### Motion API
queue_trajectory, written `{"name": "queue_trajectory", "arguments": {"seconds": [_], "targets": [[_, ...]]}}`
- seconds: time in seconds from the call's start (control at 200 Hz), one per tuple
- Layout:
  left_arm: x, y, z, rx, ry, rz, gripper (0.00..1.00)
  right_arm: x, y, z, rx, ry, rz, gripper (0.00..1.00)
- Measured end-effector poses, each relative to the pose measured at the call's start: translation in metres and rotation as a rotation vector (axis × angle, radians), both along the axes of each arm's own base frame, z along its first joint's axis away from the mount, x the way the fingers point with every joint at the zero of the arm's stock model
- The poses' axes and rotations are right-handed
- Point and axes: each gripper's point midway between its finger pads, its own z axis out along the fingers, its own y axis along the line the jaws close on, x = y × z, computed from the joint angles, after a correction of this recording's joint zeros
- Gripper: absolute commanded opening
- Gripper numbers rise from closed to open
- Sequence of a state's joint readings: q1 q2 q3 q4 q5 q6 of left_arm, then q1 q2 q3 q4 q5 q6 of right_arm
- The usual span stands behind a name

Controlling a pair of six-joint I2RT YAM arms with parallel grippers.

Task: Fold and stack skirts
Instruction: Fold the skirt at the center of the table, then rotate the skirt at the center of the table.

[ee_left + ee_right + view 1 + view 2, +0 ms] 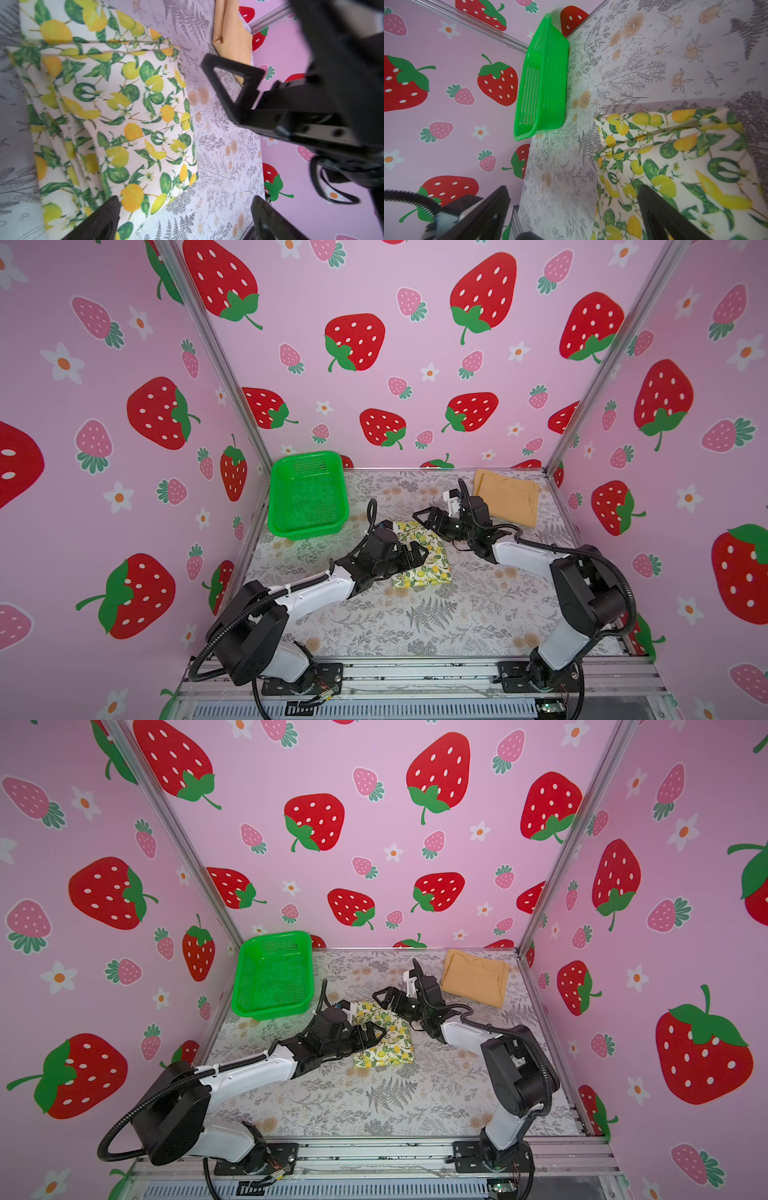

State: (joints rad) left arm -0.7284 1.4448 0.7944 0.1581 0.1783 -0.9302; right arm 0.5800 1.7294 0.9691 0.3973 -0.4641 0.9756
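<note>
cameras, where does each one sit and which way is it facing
Top views: high at the front, looking down on the table; both arms, left gripper, right gripper show.
Left wrist: on the left arm, low over the lemon skirt, facing the mustard skirt; own open fingers, plus the right gripper.
Right wrist: on the right arm, facing the green basket; own open fingers.
Shared: both wrist views show the lemon skirt.

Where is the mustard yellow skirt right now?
In a top view, the mustard skirt lies in the far right corner of the table, well apart from the lemon-print skirt at the middle.
</note>
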Motion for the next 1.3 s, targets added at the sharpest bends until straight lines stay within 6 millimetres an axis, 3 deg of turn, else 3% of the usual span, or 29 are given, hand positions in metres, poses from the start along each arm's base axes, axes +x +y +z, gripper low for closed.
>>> {"name": "queue_trajectory", "arguments": {"seconds": [0.15, 0.42, 0.6, 0.861, 1.026, 1.156, 1.301], "targets": [[-0.008, -0.020, 0.006, -0.030, -0.004, -0.046, 0.99, 0.016, 0.006, -0.023, -0.042, 0.031, 0.021, 1.00], [-0.020, -0.035, -0.029, -0.024, 0.068, -0.058, 0.99, 0.038, 0.011, -0.058, -0.075, 0.066, 0.041, 1.00], [-0.022, -0.027, -0.052, -0.001, 0.105, -0.022, 0.99, 0.041, -0.001, -0.083, -0.105, 0.100, 0.022, 1.00], [-0.014, -0.015, -0.059, 0.026, 0.104, 0.028, 0.99, 0.032, -0.019, -0.086, -0.108, 0.053, -0.032, 1.00], [0.003, 0.008, -0.066, 0.048, 0.117, 0.098, 0.99, 0.020, -0.033, -0.087, -0.110, 0.035, -0.077, 1.00], [0.019, 0.029, -0.084, 0.079, 0.154, 0.151, 1.00, 0.008, -0.042, -0.088, -0.102, 0.024, -0.105, 1.00], [0.043, 0.038, -0.083, 0.087, 0.159, 0.182, 1.00, -0.014, -0.052, -0.088, -0.100, 0.015, -0.142, 1.00]]}}
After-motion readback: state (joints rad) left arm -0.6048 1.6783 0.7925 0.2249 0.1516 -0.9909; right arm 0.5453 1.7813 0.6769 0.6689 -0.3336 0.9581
